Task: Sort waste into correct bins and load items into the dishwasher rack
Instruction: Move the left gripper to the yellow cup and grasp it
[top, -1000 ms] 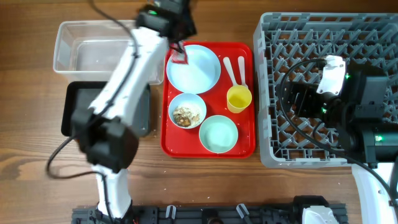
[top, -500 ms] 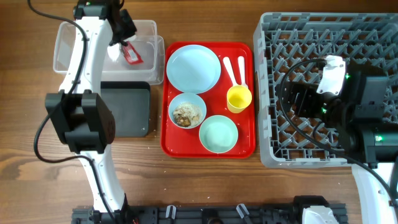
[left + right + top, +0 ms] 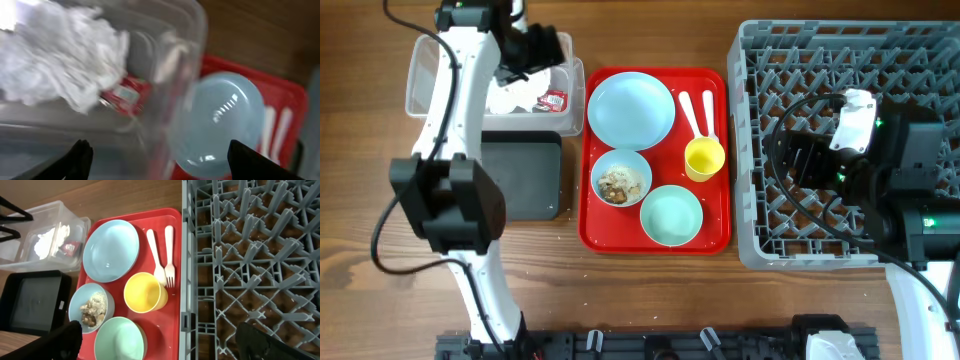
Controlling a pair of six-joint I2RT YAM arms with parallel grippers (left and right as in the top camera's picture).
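Note:
My left gripper [image 3: 542,48] hangs open over the right end of the clear tub [image 3: 430,60], nothing between its jaws [image 3: 160,167]. Below it in the tub lie the red-and-white sauce packet [image 3: 553,100] [image 3: 127,95] and a crumpled white napkin [image 3: 510,98] [image 3: 60,55]. On the red tray [image 3: 715,235] sit the pale blue plate [image 3: 631,109], a bowl with food scraps [image 3: 621,177], an empty green bowl [image 3: 671,215], the yellow cup [image 3: 704,158] and white utensils [image 3: 695,110]. My right gripper [image 3: 782,160] is open and empty above the grey rack [image 3: 840,60].
The black tray [image 3: 520,175] lies just in front of the clear tub, left of the red tray. The rack's left wall [image 3: 186,255] runs right beside the red tray's edge. Bare wooden tabletop [image 3: 650,290] shows along the front.
My left arm carried the sauce packet from above the plate over to the clear tub, then opened. The packet now lies in the tub beside the napkin. The right arm stayed still.

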